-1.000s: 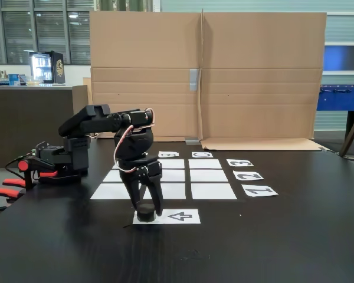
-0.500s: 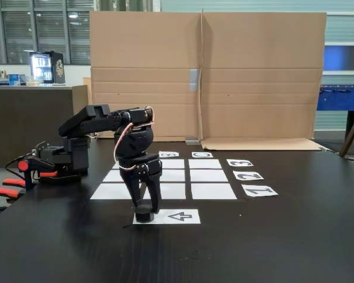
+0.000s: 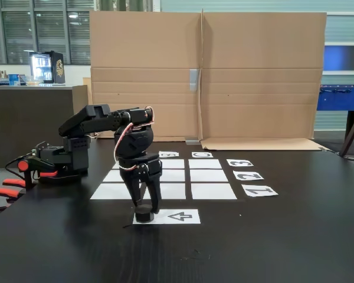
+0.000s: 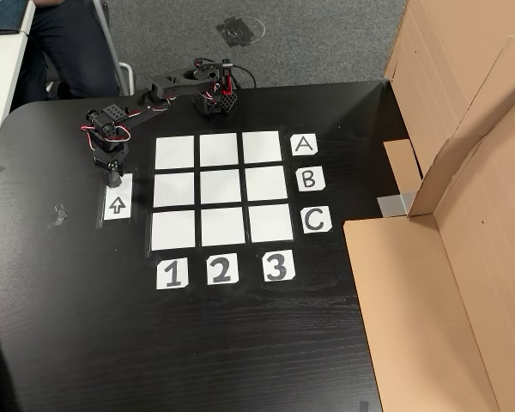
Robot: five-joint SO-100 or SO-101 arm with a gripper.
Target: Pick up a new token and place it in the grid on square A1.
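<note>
My gripper (image 3: 145,207) pointed straight down over the token (image 3: 144,215), a small black puck that sat on the end of the white arrow sheet (image 3: 177,217) on the black counter (image 3: 271,247), apart from the grid (image 4: 221,190). In the fixed view my two fingers stood either side of the puck and seemed to touch its top edge, but black on black hid the contact, so I could not tell whether I was already pinching it or was a little spread around it. To do this step well, I judged that I should press together squarely across the puck's middle, low enough to hold its side wall rather than its rim, then lift straight up so the paper beneath would not drag. Square A1 (image 4: 175,153), the blank white corner cell in line with the A label (image 4: 303,144) and the 1 label (image 4: 172,274), lay near me in the other view, so the carry looked short. In the fixed view my arm covered part of the grid's left column and one label behind it. In the other view the token was too small and dark to tell from my fingertips.
</note>
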